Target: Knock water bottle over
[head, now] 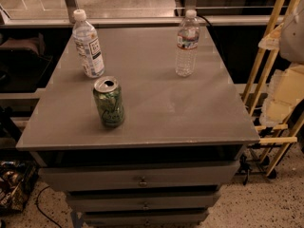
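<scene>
The water bottle (187, 43) is clear ribbed plastic with a white cap and a narrow red-and-white label band. It stands upright at the back right of the grey tabletop (156, 108). My gripper (286, 90) is a pale shape at the right edge of the view. It is off the table's right side, well clear of the bottle and touching nothing on the table.
A second bottle with a large white label (88, 44) stands at the back left. A green can (109, 102) stands upright at the front left. The table is a drawer cabinet (142, 179). Yellow wooden rails (266, 46) lean at the right. A dark gap lies behind the table.
</scene>
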`<state>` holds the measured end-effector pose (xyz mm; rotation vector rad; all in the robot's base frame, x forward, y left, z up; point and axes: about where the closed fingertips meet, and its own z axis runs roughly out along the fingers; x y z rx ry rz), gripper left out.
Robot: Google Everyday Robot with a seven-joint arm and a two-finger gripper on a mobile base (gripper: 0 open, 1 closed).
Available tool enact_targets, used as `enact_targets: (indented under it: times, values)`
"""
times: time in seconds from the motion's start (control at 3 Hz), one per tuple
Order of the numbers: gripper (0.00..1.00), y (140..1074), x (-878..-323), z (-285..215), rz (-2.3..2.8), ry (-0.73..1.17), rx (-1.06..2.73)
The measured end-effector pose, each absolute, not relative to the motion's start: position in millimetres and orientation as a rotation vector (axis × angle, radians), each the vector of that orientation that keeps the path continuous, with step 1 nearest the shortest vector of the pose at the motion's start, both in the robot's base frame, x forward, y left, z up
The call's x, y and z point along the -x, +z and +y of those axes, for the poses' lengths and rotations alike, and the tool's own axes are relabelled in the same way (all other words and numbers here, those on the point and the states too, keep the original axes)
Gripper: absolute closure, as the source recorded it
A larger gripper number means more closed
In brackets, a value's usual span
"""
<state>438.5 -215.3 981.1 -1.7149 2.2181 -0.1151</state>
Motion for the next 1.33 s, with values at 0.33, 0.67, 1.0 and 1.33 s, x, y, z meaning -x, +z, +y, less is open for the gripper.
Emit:
enact_targets:
  times: [0.33, 0.67, 1.0, 1.33]
  values:
    - [0.00, 981.2, -438.7, -215.3, 2.218, -0.115, 1.714]
    - [0.00, 984.2, -471.4, -213.1, 2.173, -0.055, 1.630]
    - [0.00, 980.2, -520.6, -202.7, 2.133, -0.020, 1.546]
    - [0.00, 964.3, -565.1, -195.5, 2.144, 0.001, 1.447]
